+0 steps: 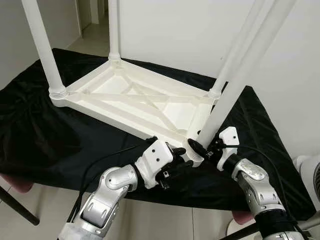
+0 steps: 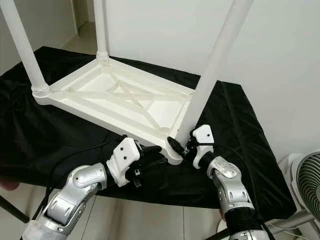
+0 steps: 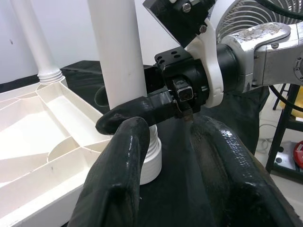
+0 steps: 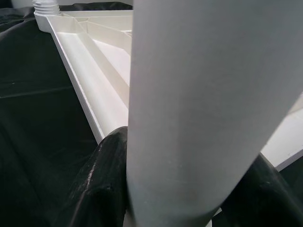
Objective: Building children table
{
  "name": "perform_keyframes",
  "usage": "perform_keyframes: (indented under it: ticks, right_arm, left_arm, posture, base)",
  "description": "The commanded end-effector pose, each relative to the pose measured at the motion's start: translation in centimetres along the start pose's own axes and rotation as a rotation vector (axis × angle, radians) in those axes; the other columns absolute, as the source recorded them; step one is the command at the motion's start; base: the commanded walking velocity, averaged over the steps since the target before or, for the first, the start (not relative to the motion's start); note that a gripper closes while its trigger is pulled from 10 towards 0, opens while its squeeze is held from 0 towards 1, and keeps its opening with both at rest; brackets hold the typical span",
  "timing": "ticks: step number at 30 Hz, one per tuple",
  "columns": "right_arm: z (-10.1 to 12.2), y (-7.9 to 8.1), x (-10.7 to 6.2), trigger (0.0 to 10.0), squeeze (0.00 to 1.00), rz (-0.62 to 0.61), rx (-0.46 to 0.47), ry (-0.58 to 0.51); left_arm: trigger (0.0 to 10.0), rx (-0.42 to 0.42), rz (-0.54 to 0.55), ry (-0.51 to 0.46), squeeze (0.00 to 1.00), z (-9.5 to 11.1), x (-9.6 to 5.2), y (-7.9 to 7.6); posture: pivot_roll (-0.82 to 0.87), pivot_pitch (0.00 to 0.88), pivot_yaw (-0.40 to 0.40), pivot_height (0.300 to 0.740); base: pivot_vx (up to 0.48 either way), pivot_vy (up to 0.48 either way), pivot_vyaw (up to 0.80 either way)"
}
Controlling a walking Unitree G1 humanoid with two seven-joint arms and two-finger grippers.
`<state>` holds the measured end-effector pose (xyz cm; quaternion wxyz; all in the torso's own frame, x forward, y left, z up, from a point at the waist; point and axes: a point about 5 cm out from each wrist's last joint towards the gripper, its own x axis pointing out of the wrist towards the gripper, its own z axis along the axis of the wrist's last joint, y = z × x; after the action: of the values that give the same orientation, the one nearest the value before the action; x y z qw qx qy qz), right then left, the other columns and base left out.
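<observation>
Children's table top [image 1: 135, 102] is lying upside down on the black cloth [image 1: 45, 135], ribbed underside up, with three legs already standing in its other corner sockets. I am working the fourth leg [image 1: 235, 80] at the near corner socket [image 1: 194, 155]. My right gripper [image 2: 181, 143] is clamping this leg low down, one finger each side of the shaft. My left gripper [image 1: 181, 163] is resting just beside the socket collar, fingers parted, gripping nothing. The leg is standing upright, but I judge it not fully seated. Next move calls for twisting or pressing it home while the left steadies the corner.
</observation>
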<state>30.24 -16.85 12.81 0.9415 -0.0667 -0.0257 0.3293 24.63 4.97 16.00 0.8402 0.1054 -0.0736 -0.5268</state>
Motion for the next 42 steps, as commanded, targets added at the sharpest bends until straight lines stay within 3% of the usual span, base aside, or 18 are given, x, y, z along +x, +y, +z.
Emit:
perform_keyframes:
  ticks: [1, 3, 4, 8, 10, 11, 14, 18, 21, 27, 28, 29, 30, 31, 40, 41, 42]
  right_arm:
    - [-0.7, 0.7, -0.2, 0.0, 0.00, 0.022, 0.027, 0.034]
    - [-1.0, 1.2, -0.2, 0.0, 0.00, -0.002, 0.050, 0.042]
    - [-1.1, 1.6, 0.0, 10.0, 0.00, -0.049, 0.071, 0.051]
    - [-1.1, 1.8, 0.1, 10.0, 0.00, -0.158, 0.086, 0.049]
    - [-0.9, 1.6, 0.2, 10.0, 0.00, -0.307, 0.095, 0.025]
    - [-0.9, 1.6, 0.2, 10.0, 0.00, -0.307, 0.095, 0.025]
    - [-0.7, 2.7, 0.4, 10.0, 0.00, -0.485, 0.155, 0.009]
    - [-0.5, 3.6, 0.7, 10.0, 0.00, -0.544, 0.154, 0.015]
    - [-0.3, 4.2, 0.7, 10.0, 0.00, -0.673, 0.133, 0.032]
    - [0.6, 5.3, 1.4, 10.0, 0.00, -0.666, 0.171, -0.018]
    - [0.6, 5.3, 1.2, 10.0, 0.42, -0.668, 0.169, -0.017]
    - [0.6, 5.3, 1.1, 10.0, 0.74, -0.657, 0.169, -0.024]
    - [0.6, 5.3, 1.1, 10.0, 0.74, -0.657, 0.169, -0.024]
    - [0.6, 5.3, 1.0, 10.0, 1.00, -0.662, 0.154, -0.021]
    - [1.3, 4.2, 0.9, 10.0, 1.00, -0.531, 0.117, -0.049]
    - [1.4, 3.9, 0.9, 10.0, 0.00, -0.489, 0.105, -0.051]
    - [1.4, 3.9, 0.9, 10.0, 0.00, -0.489, 0.105, -0.051]
  left_arm:
    - [10.0, -0.022, 0.045, 0.015, 0.00, -0.4, 0.1, 0.2]
    - [10.0, -0.001, 0.078, 0.026, 0.00, -0.6, 0.1, 0.4]
    - [10.0, 0.016, 0.096, 0.026, 0.00, -0.6, 0.0, 0.5]
    - [10.0, 0.028, 0.120, 0.025, 0.00, -0.5, 0.0, 0.7]
    - [10.0, 0.032, 0.132, 0.024, 0.00, -0.5, 0.0, 1.0]
    - [10.0, 0.032, 0.132, 0.024, 0.00, -0.5, 0.0, 1.0]
    - [10.0, 0.050, 0.147, 0.019, 0.00, -0.4, -0.1, 1.3]
    - [10.0, 0.050, 0.155, 0.015, 0.00, -0.4, -0.1, 1.4]
    - [10.0, 0.054, 0.166, 0.013, 0.00, -0.4, -0.1, 1.5]
    - [10.0, 0.050, 0.183, 0.008, 0.00, -0.4, -0.2, 1.6]
    - [10.0, 0.044, 0.179, 0.006, 0.00, -0.4, -0.2, 1.5]
    - [10.0, 0.041, 0.174, 0.006, 0.00, -0.3, -0.2, 1.5]
    - [10.0, 0.041, 0.174, 0.006, 0.00, -0.3, -0.2, 1.5]
    - [10.0, 0.043, 0.169, 0.006, 0.00, -0.4, -0.3, 1.5]
    - [10.0, 0.046, 0.150, 0.004, 0.00, -0.3, -0.3, 1.6]
    - [10.0, 0.045, 0.150, 0.003, 0.00, -0.3, -0.3, 1.6]
    - [10.0, 0.045, 0.150, 0.003, 0.00, -0.3, -0.3, 1.6]
  posture:
    - [-0.01, 0.000, -0.143, 0.740]
    - [-0.01, 0.000, -0.146, 0.740]
    - [-0.01, 0.000, -0.146, 0.740]
    - [-0.01, 0.000, -0.145, 0.740]
    - [-0.02, 0.000, -0.145, 0.740]
    - [-0.02, 0.000, -0.145, 0.740]
    - [-0.02, 0.000, -0.144, 0.740]
    - [-0.02, 0.000, -0.144, 0.740]
    - [-0.01, 0.000, -0.148, 0.740]
    - [-0.01, 0.000, -0.139, 0.740]
    - [-0.01, 0.000, -0.138, 0.740]
    - [-0.01, 0.000, -0.138, 0.740]
    - [-0.01, 0.000, -0.138, 0.740]
    - [-0.01, 0.000, -0.136, 0.740]
    - [-0.01, 0.000, -0.134, 0.740]
    - [-0.01, 0.000, -0.134, 0.740]
    - [-0.01, 0.000, -0.134, 0.740]
  base:
    - [0.000, 0.000, 0.00]
    - [0.000, 0.000, 0.00]
    - [0.000, 0.000, 0.00]
    - [0.000, 0.000, 0.00]
    - [0.000, 0.000, 0.00]
    - [0.000, 0.000, 0.00]
    - [0.000, 0.000, 0.00]
    - [0.000, 0.000, 0.00]
    - [0.000, 0.000, 0.00]
    - [0.000, 0.000, 0.00]
    - [0.000, 0.000, 0.00]
    - [0.000, 0.000, 0.00]
    - [0.000, 0.000, 0.00]
    - [0.000, 0.000, 0.00]
    - [0.000, 0.000, 0.00]
    - [0.000, 0.000, 0.00]
    - [0.000, 0.000, 0.00]
